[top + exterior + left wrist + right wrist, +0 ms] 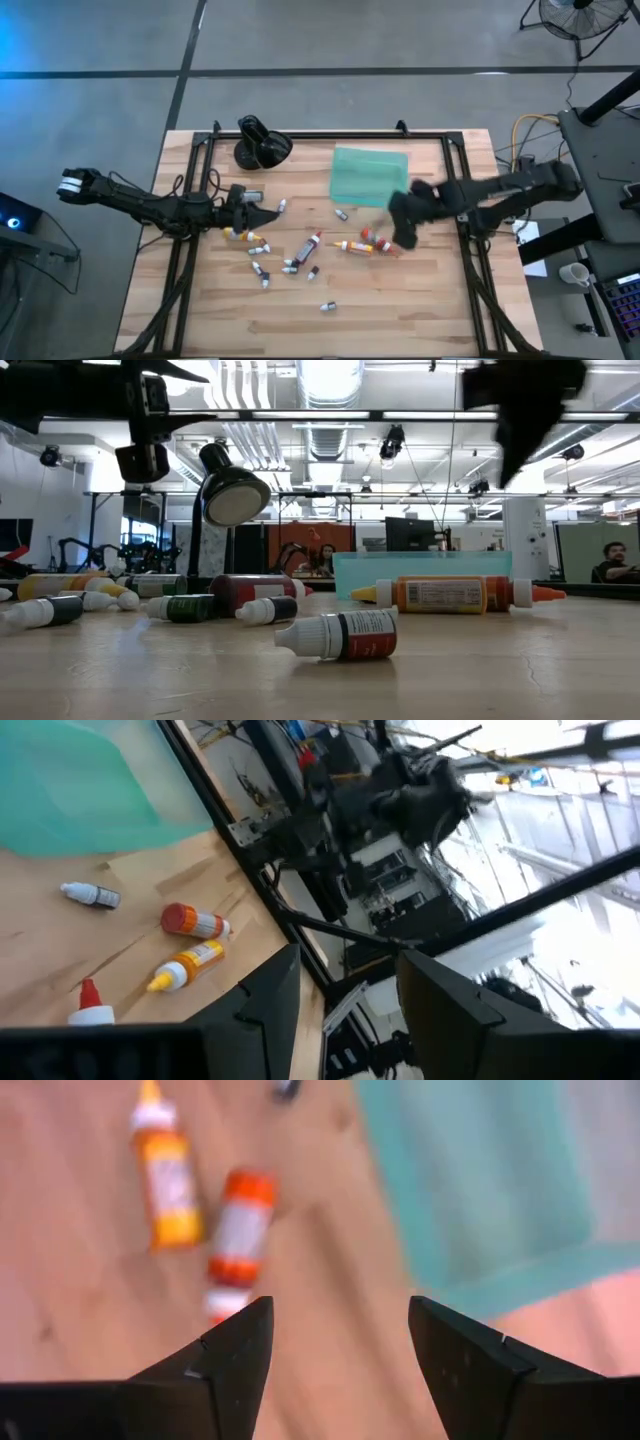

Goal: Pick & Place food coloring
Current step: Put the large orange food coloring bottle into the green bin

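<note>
The small food coloring bottles (290,255) with white, red, orange and dark bodies are seen scattered on their sides across the middle of the pale wooden slatted table (400,310). A flat translucent teal-green square tray (368,177) is laid at the far centre, with nothing seen on it. The right gripper (338,1342) is held above the table just near-right of the tray, close to an orange bottle (168,1175) and a red-capped bottle (238,1235); its fingers are spread apart and nothing is held between them. The left gripper (345,985) is kept at the left, beside the nearest bottles; a gap is shown between its fingers, with nothing pinched. A glossy black rounded object (262,145) is placed at the far left.
</note>
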Controlling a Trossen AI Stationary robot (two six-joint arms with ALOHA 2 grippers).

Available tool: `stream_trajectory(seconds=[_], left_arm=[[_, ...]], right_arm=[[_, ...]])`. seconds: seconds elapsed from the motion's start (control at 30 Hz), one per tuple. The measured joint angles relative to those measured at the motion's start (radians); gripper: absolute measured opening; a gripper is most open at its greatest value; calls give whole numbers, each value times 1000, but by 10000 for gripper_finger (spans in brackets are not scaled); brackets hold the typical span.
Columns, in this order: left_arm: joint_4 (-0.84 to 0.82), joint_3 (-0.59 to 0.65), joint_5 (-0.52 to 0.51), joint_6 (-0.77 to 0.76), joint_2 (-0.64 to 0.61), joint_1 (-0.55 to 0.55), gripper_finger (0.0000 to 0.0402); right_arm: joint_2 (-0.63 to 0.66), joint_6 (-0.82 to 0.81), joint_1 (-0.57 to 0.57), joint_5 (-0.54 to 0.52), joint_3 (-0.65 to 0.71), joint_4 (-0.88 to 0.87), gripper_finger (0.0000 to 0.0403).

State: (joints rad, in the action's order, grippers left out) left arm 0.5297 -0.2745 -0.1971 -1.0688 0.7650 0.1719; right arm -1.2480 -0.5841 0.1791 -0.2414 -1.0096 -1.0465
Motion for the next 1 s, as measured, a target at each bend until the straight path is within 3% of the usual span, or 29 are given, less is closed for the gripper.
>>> stream_trajectory(seconds=[0.17,0.3,0.47,0.7,1.0], left_arm=[[-6,0,38,21,0,0,140],[-21,0,43,21,0,0,140],[-34,1,43,12,0,0,140],[-37,1,43,12,0,1,140],[-38,1,43,10,0,1,140]], right_arm=[[19,-184,217,-9,168,108,226],[-14,-312,302,-12,238,183,226],[-79,-396,321,-15,248,227,226],[-206,-335,316,-20,248,378,226],[-277,-409,305,-64,249,379,226]])
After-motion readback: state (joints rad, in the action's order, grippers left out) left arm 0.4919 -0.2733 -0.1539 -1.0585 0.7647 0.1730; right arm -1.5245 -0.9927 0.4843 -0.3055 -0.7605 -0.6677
